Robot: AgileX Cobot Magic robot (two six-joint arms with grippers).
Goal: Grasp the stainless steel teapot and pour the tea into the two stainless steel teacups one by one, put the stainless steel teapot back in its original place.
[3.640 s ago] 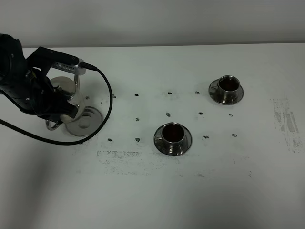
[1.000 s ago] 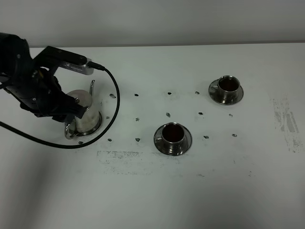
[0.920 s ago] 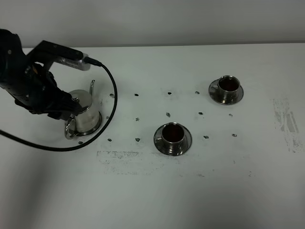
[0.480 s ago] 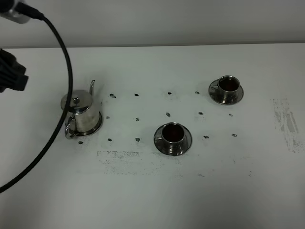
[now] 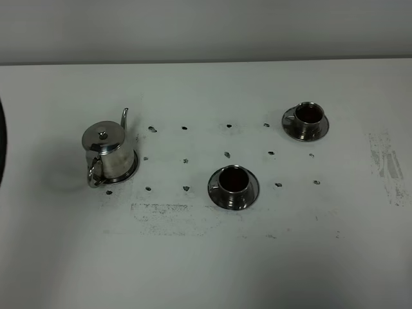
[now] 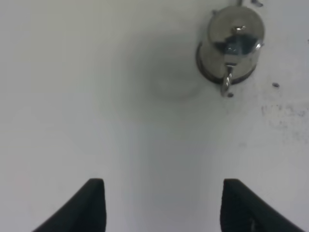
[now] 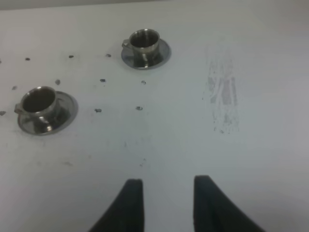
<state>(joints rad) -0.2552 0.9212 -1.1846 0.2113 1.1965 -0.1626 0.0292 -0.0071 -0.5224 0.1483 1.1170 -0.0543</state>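
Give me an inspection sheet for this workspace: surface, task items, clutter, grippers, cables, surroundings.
Surface: white table, marked with small dark spots and grey scuff patches.
Task items: stainless steel teapot upright on its coaster, lid on, handle toward the near edge, spout away. Near teacup and far teacup each sit on a saucer; both interiors look dark.
Clutter: nothing seen beyond the marks.
Grippers: left gripper open, empty, clear of the teapot; right gripper open, empty, short of the cups. Neither is seen in the high view.
Cables: a dark sliver at the left edge, identity unclear.
Surroundings: plain pale wall behind the table.
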